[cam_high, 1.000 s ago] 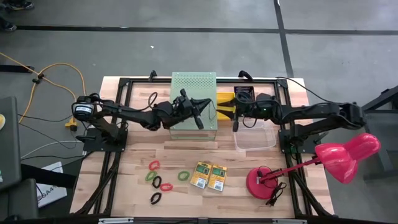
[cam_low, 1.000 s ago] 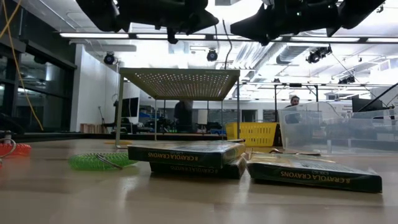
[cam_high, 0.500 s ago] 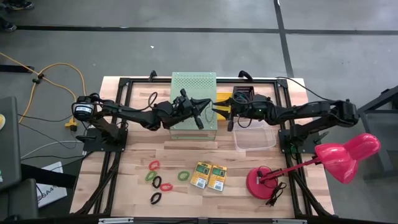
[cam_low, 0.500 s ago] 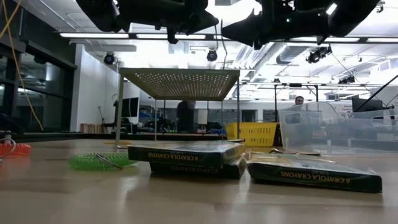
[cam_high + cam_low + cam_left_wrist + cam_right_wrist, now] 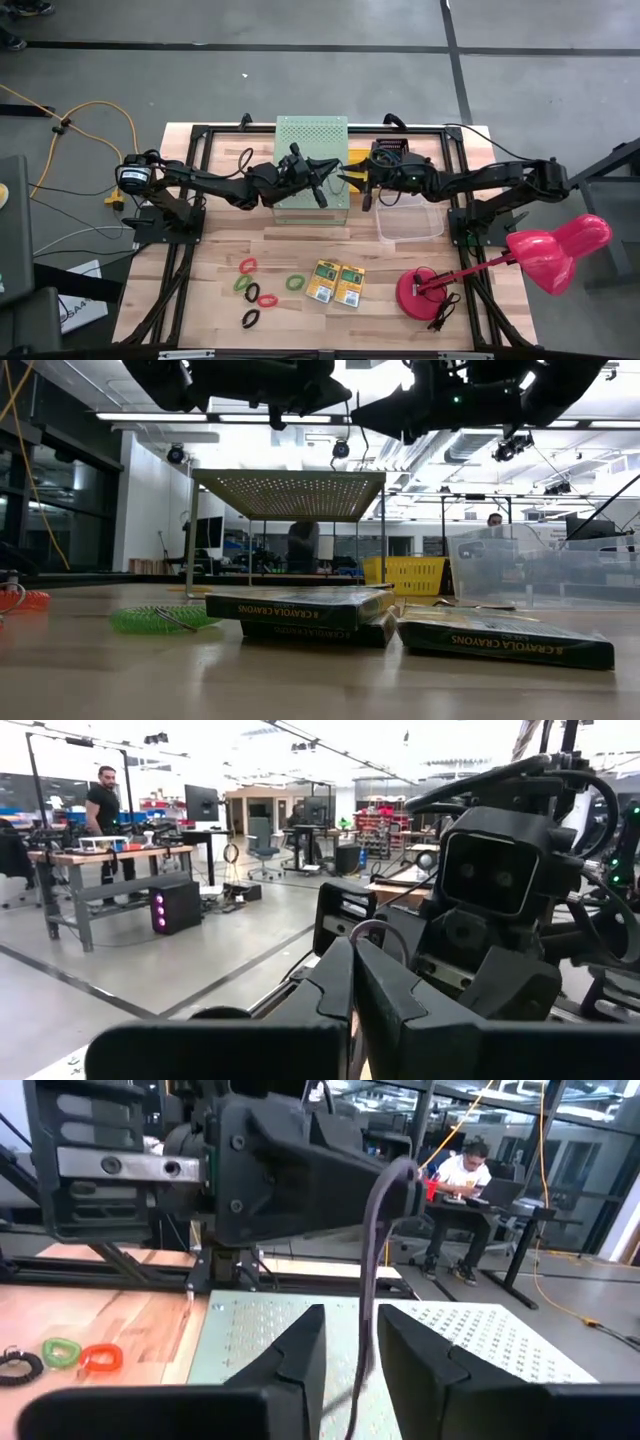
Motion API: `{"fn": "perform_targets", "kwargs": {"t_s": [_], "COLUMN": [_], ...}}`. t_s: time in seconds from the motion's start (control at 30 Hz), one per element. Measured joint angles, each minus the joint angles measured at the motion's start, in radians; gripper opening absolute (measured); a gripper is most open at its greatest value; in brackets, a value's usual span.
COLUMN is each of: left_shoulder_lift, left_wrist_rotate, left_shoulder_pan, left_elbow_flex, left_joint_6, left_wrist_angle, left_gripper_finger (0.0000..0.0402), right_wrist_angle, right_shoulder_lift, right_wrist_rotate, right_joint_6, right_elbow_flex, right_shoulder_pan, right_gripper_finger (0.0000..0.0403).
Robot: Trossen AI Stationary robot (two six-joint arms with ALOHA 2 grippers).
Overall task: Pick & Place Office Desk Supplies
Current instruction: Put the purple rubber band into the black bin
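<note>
The counter [image 5: 220,270] carries a pale-green perforated box [image 5: 311,135] at its far middle. A pink lamp [image 5: 555,250] stands at the near right, and a clear tub [image 5: 410,225] sits right of the green box.

Both arms meet above the green box's right edge. The left pincer [image 5: 322,190] is closed on a dark band [image 5: 372,1260], which hangs down from its tips. The right pincer [image 5: 366,192] faces it from the right with its fingers [image 5: 300,1355] apart, one on either side of the hanging band.

Two crayon boxes [image 5: 335,283] lie side by side near the front middle. Left of them lie loose bands: a green one [image 5: 295,282] just beside the boxes, then red [image 5: 247,265], green [image 5: 241,283], red [image 5: 267,299] and, nearest, black [image 5: 250,319].
</note>
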Motion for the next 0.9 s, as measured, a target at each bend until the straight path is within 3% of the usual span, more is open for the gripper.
{"fn": "perform_targets", "kwargs": {"t_s": [0.37,0.9], "left_shoulder_lift": [0.000,-0.001], "left_wrist_rotate": [-0.031,-0.032], "left_shoulder_pan": [0.000,-0.006], "left_elbow_flex": [0.000,0.000], "left_joint_6": [0.013,0.031], "left_wrist_angle": [-0.034,-0.043], "left_gripper_finger": [0.0000,0.0017], "right_wrist_angle": [-0.013,-0.028], "right_shoulder_lift": [0.000,-0.009], "right_wrist_rotate": [0.000,0.000], "right_joint_6": [-0.010,-0.019], "right_elbow_flex": [0.000,0.000], "right_shoulder_pan": [0.000,0.000], "right_gripper_finger": [0.0008,0.0003]}}
